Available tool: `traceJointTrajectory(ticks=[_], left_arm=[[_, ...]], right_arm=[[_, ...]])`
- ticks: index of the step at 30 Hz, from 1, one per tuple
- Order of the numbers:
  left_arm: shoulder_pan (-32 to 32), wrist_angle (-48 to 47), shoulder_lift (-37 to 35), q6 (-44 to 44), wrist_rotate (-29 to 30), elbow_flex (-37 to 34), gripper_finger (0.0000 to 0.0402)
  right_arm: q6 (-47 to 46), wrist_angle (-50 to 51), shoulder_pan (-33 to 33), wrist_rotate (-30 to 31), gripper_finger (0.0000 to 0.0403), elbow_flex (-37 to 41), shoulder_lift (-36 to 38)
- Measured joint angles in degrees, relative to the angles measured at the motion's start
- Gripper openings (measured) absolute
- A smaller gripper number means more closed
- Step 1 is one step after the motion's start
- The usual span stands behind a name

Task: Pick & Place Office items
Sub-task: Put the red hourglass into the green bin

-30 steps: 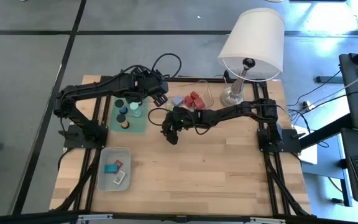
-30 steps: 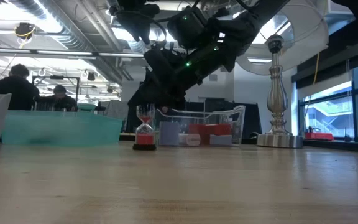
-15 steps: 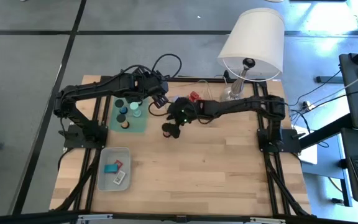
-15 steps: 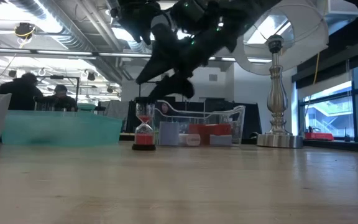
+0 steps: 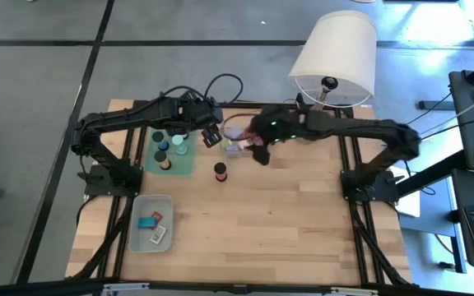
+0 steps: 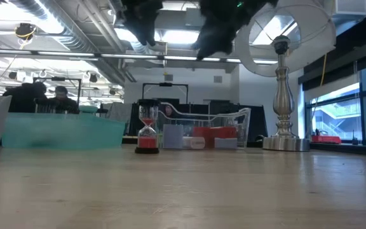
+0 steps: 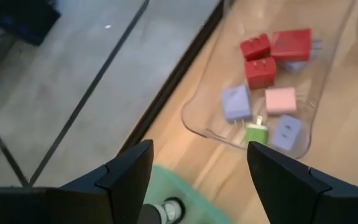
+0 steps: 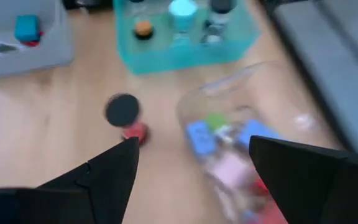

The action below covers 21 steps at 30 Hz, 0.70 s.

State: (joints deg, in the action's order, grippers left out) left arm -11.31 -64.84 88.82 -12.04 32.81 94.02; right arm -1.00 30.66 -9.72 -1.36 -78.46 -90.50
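While both grippers gape empty: red, lilac, pink, green little blocks in clear tray.

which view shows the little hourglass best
The low view: the hourglass stands upright side-on on the table, red sand, dark top and narrow waist all plain. The high view and the right wrist view show mainly its dark round top. The left wrist view does not show it.

— What lies around the wooden table?
— Grey floor crossed by dark lines, a white-shaded lamp at the far edge.
— And beyond?
— Exposed ceiling ducts, bright windows, seated people.
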Motion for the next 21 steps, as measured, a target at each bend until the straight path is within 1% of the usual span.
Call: traceJointTrajectory(ticks=[2,5,8,11,15,17,21], left_arm=[[0.0,0.2,0.0,1.6,-1.0,0.0,0.0257],[0.0,0.6,0.0,2.2,-1.5,0.0,0.0257],[0.1,0.7,0.0,1.3,-4.8,0.0,0.0257],[0.1,0.7,0.0,0.8,-8.2,0.0,0.0257],[0.3,0.6,0.0,0.7,-9.6,0.0,0.0257],[0.3,0.7,0.0,0.6,-9.5,0.0,0.0257],[0.3,0.7,0.0,0.6,-9.2,0.0,0.0257]], right_arm=[[2.7,2.4,-0.5,2.6,0.0307,0.0,3.2],[3.8,5.8,-1.3,5.3,0.0307,0.0,7.3],[5.1,9.5,-2.1,6.7,0.0307,0.0,11.5],[7.8,10.3,-2.3,6.1,0.0307,1.6,16.4],[10.6,8.1,-2.2,1.2,0.0307,6.2,25.6],[9.7,6.4,-2.2,0.0,0.0307,9.6,30.7],[5.5,2.5,-2.2,1.0,0.0307,17.9,41.1]])
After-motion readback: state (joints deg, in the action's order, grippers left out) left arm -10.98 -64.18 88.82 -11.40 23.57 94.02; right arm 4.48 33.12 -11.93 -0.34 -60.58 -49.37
